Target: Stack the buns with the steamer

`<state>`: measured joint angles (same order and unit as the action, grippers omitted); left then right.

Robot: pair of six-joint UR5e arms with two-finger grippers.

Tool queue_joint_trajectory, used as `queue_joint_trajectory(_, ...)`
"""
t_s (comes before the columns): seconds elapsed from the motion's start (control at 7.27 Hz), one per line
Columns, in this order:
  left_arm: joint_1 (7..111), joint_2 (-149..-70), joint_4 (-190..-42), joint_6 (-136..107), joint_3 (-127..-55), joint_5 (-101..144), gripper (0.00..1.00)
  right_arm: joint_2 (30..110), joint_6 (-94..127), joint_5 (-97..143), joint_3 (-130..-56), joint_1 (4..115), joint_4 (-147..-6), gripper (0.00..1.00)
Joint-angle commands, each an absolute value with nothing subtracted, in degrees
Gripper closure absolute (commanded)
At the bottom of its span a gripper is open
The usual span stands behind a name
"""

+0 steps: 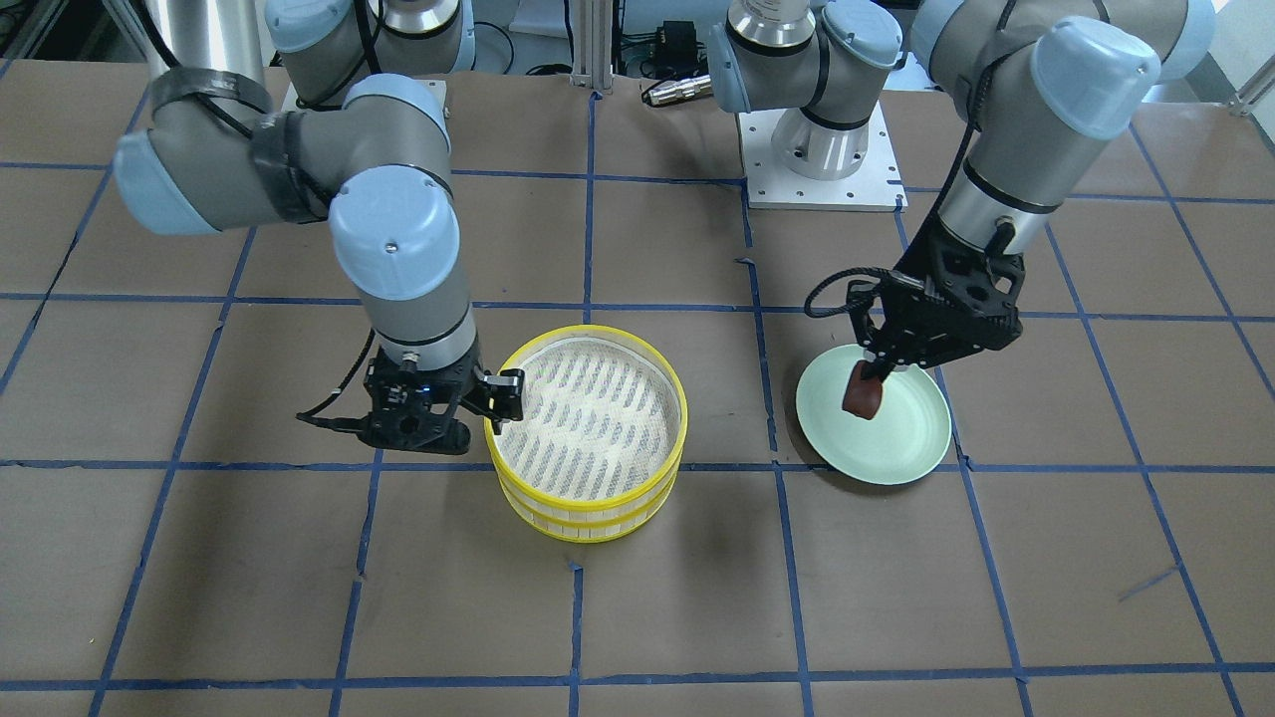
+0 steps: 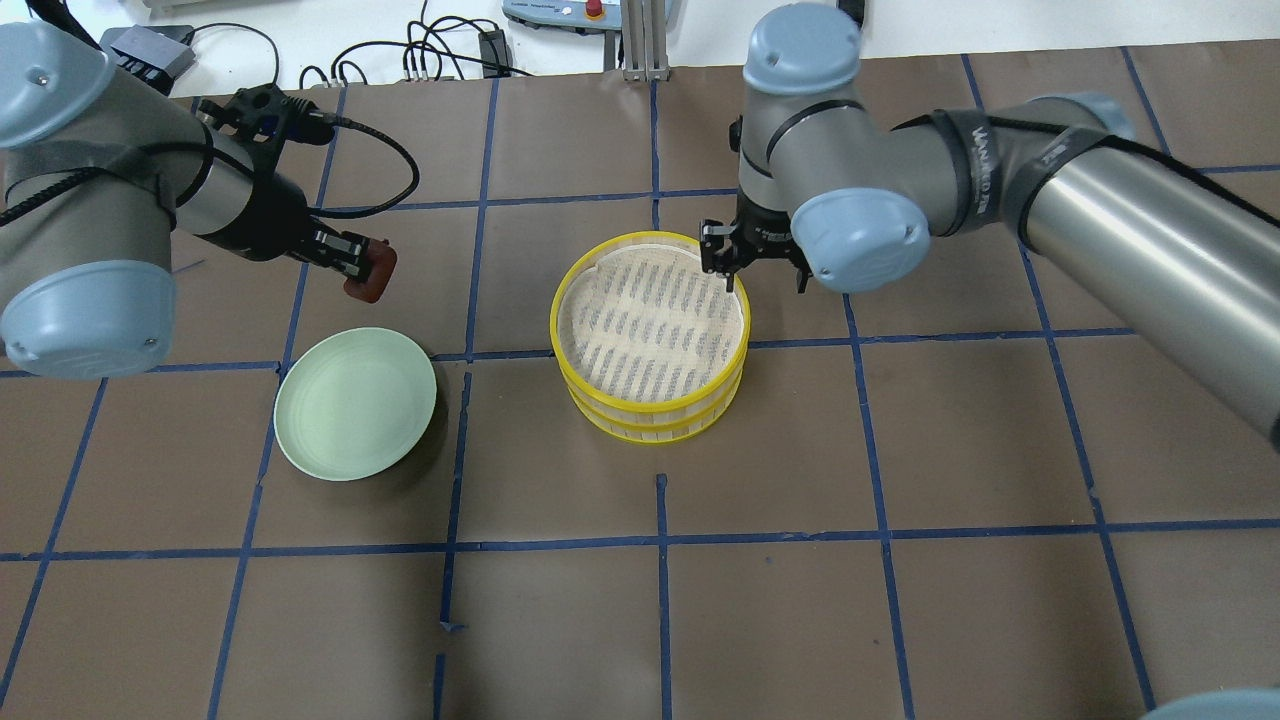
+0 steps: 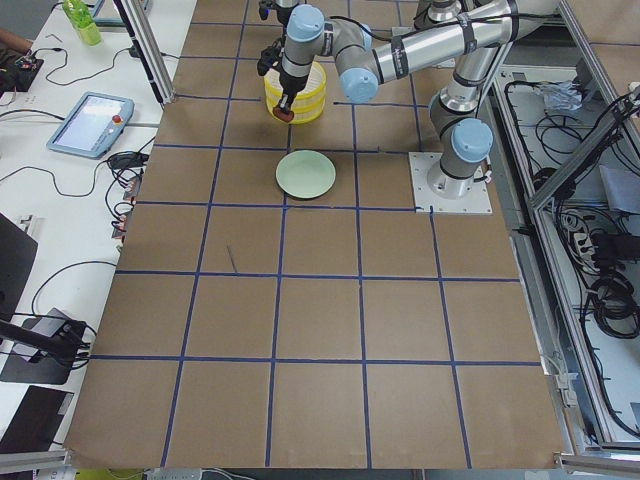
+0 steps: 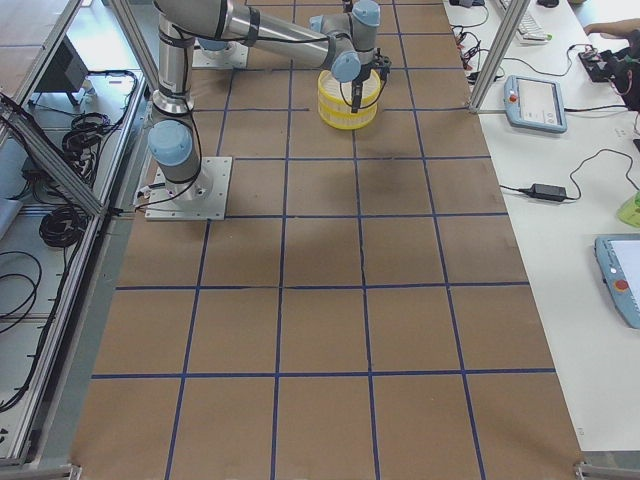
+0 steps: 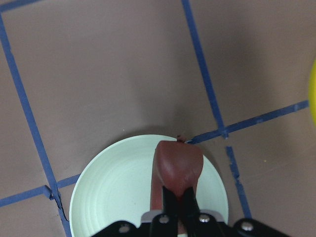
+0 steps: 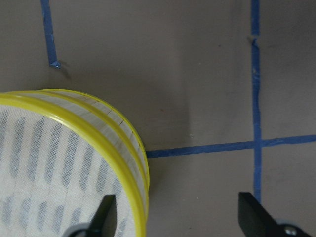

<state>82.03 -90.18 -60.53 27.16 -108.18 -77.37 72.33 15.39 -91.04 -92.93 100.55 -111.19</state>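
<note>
Hanging from left gripper (image 1: 870,374), reddish-brown bun (image 1: 863,399), lengthwise along fingers (image 5: 171,201)

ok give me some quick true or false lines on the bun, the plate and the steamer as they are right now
1. The left pincer grips the small reddish-brown bun, holding it in the air. True.
2. A white bun lies on the pale green round plate. False: the plate is bare, and no white bun shows in any view.
3. The right pincer is shut on the yellow-rimmed round steamer. False: it is open, with one finger inside the rim and one outside.
4. The steamer's top tier holds no bun. True.
5. The steamer stands on the plate. False: the two stand apart.
</note>
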Motion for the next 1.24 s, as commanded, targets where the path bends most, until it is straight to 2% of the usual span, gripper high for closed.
queue_joint_trajectory(0.0,91.71,-94.01,-55.76,15.98,-106.71,-75.59,0.98,79.16,9.45,-91.14,-89.13,94.43,-99.46,0.0)
queue_joint_trajectory(0.14,96.28,-98.65,-49.63,7.99,-104.0,-75.93,0.98,83.02,8.62,-90.88,-88.43,91.78,-94.18,0.0)
queue_joint_trajectory(0.41,100.7,-102.73,-48.69,-7.31,-99.94,-75.94,0.98,86.83,8.79,-91.05,-88.32,92.54,-90.62,0.0)
queue_joint_trajectory(0.55,102.46,-103.61,-47.91,-14.34,-100.02,-76.11,0.92,86.92,8.44,-90.36,-88.16,92.72,-91.4,0.0)
queue_joint_trajectory(0.69,102.65,-103.88,-47.64,-14.5,-100.37,-76.29,0.19,86.92,8.35,-90.35,-88.15,92.99,-91.41,0.0)
queue_joint_trajectory(0.83,102.66,-103.89,-47.46,-14.07,-100.37,-76.29,0.0,87.1,8.26,-90.35,-88.33,92.99,-91.41,0.0)
queue_joint_trajectory(1.1,102.66,-103.54,-47.46,-13.89,-100.37,-77.6,0.0,87.01,8.26,-90.26,-88.42,92.99,-91.41,0.0)
